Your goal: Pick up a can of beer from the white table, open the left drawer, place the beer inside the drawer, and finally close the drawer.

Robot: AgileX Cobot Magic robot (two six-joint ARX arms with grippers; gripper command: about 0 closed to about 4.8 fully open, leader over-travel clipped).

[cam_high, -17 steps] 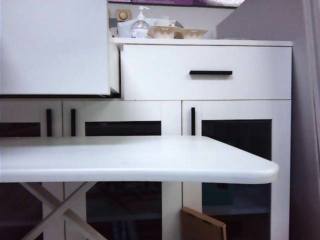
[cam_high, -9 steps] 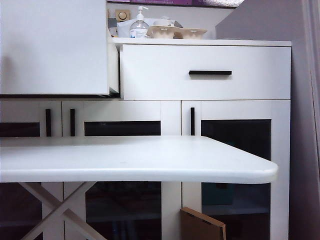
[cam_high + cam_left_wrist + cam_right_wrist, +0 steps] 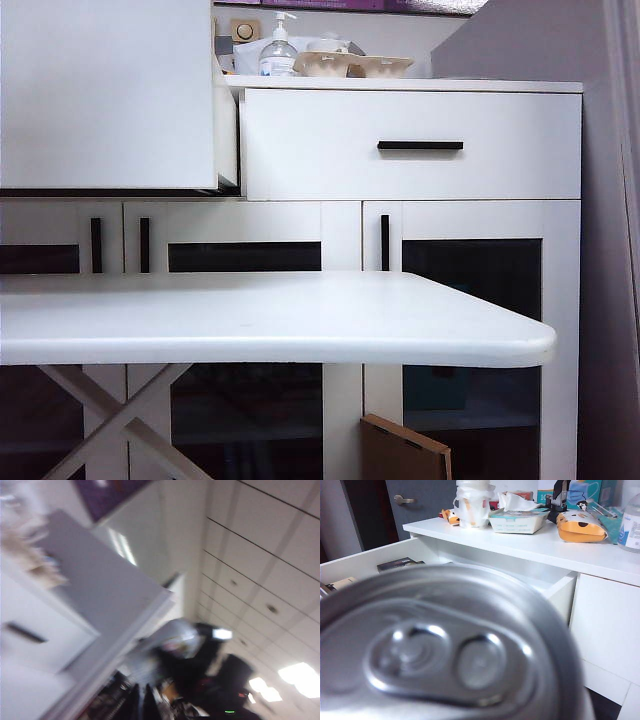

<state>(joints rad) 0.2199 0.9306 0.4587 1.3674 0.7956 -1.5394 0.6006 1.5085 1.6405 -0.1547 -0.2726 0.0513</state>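
Observation:
The silver can of beer [image 3: 450,650] fills the right wrist view top-on, pull tab showing. It is carried level with the open left drawer [image 3: 560,587], whose white inside lies just behind it. My right gripper is shut on the can, its fingers hidden beneath it. In the exterior view the pulled-out drawer front [image 3: 105,95] looms at the upper left above the white table [image 3: 270,315]; neither arm shows there. My left gripper [image 3: 141,705] is blurred and tipped up toward the ceiling, its dark fingers together with nothing between them.
The right drawer [image 3: 410,145] is closed. A pump bottle [image 3: 279,50] and egg trays [image 3: 355,65] stand on the cabinet top, with a wrapped cup [image 3: 472,502] and food box [image 3: 517,520]. A dark flat box [image 3: 397,563] lies in the drawer. Cardboard [image 3: 405,452] leans below.

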